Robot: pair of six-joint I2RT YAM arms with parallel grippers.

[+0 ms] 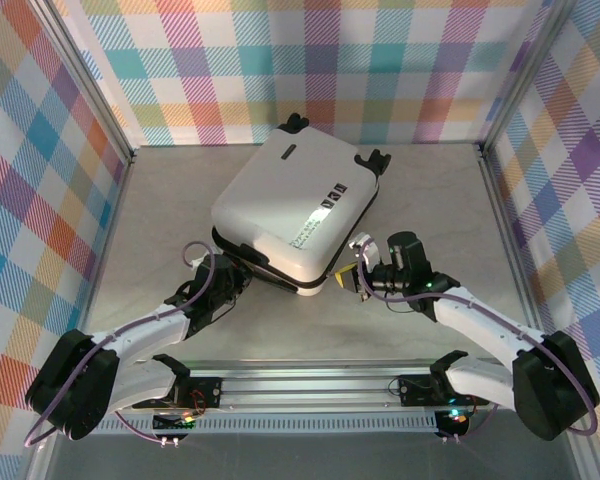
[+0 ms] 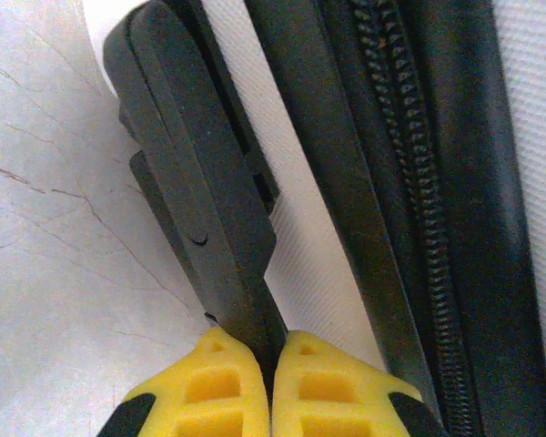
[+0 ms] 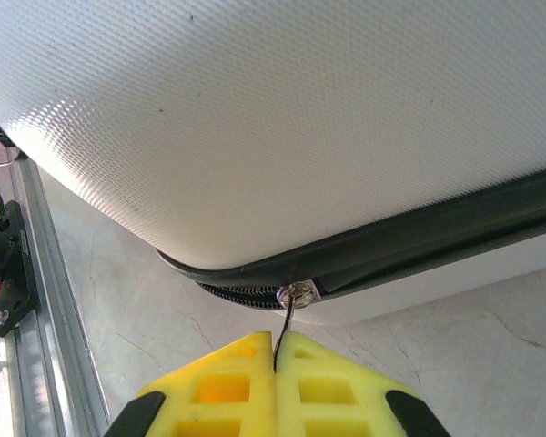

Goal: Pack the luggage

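Right gripper point(image 3: 275, 353) on zipper pull point(image 3: 288, 312) (metal)

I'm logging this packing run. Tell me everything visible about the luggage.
The luggage is a small white hard-shell case with a finely textured shell, black zipper band, wheels and handle. It lies flat, shells together, skewed on the grey table. The left gripper is shut on its handle; the right gripper pinches the zipper pull.

Pastel plaid walls point(image 1: 310, 60) enclose a grey, faintly veined tabletop point(image 1: 450, 220).
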